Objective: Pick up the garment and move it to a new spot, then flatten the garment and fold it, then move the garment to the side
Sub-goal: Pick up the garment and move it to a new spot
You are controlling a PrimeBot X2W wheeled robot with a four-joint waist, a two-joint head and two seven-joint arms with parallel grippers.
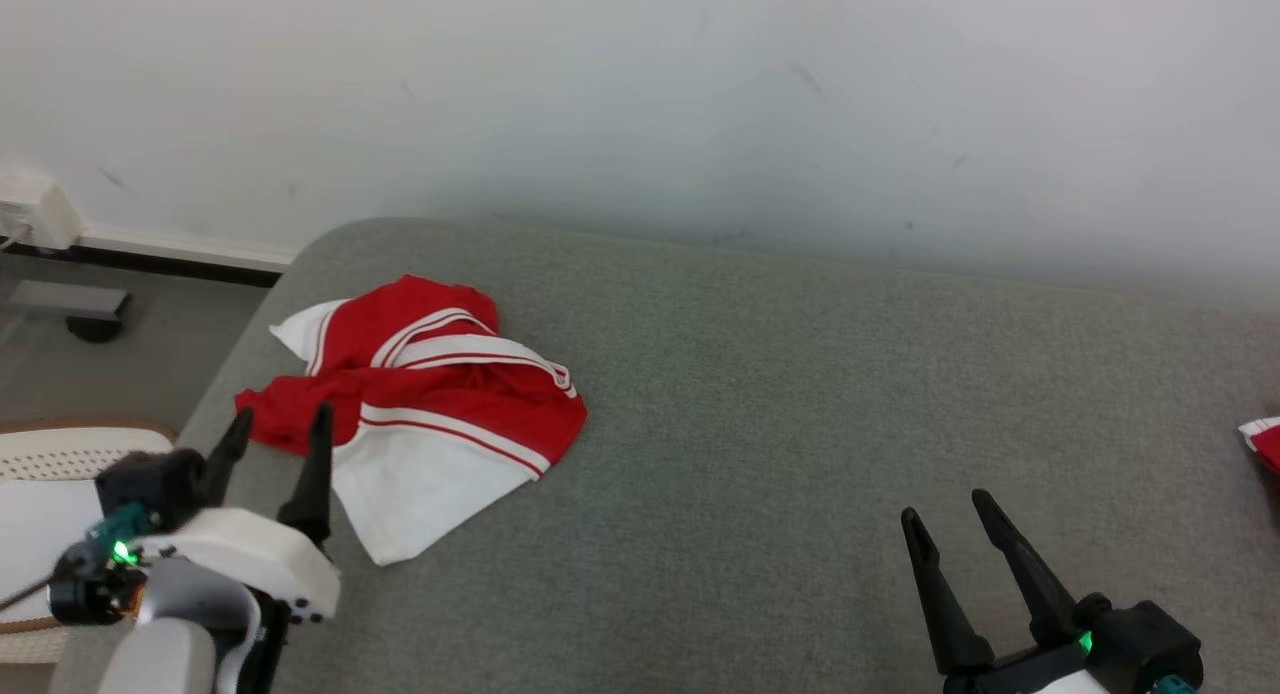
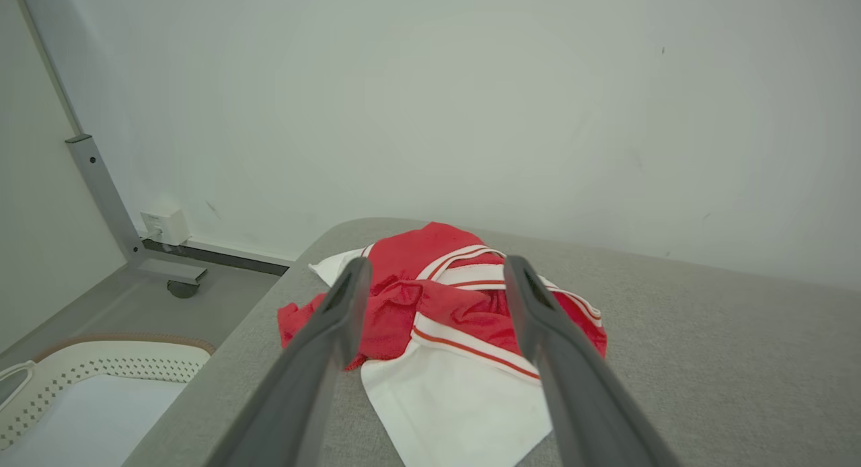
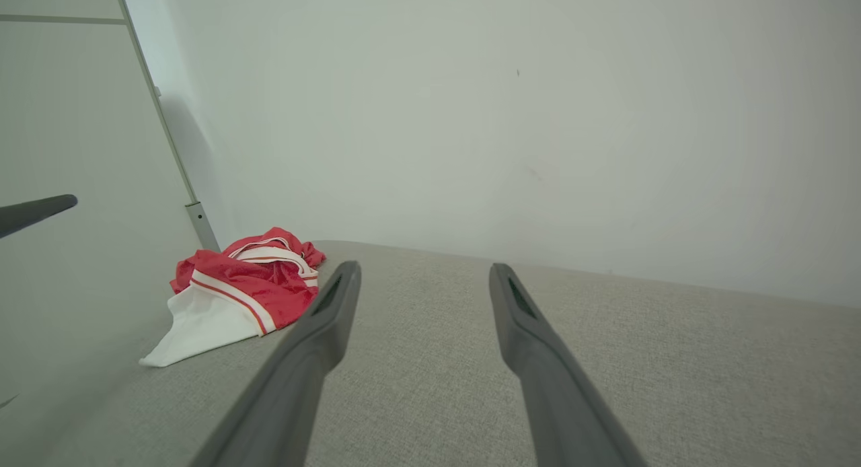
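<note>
A crumpled red and white garment (image 1: 425, 404) with white stripes lies on the left part of the grey cushioned surface (image 1: 800, 394). My left gripper (image 1: 283, 419) hovers open just in front of its near left edge, fingers pointing at it and holding nothing. Through the left wrist view the garment (image 2: 457, 332) shows between and beyond the two open fingers (image 2: 336, 332). My right gripper (image 1: 945, 506) stands open and holding nothing at the lower right, far from the garment (image 3: 242, 292), which lies off to the left in the right wrist view.
A white perforated basket (image 1: 60, 454) sits on the floor left of the surface. A metal stand foot (image 1: 80, 309) and a wall socket (image 1: 25, 209) are by the wall. Another red and white cloth piece (image 1: 1262, 442) peeks in at the right edge.
</note>
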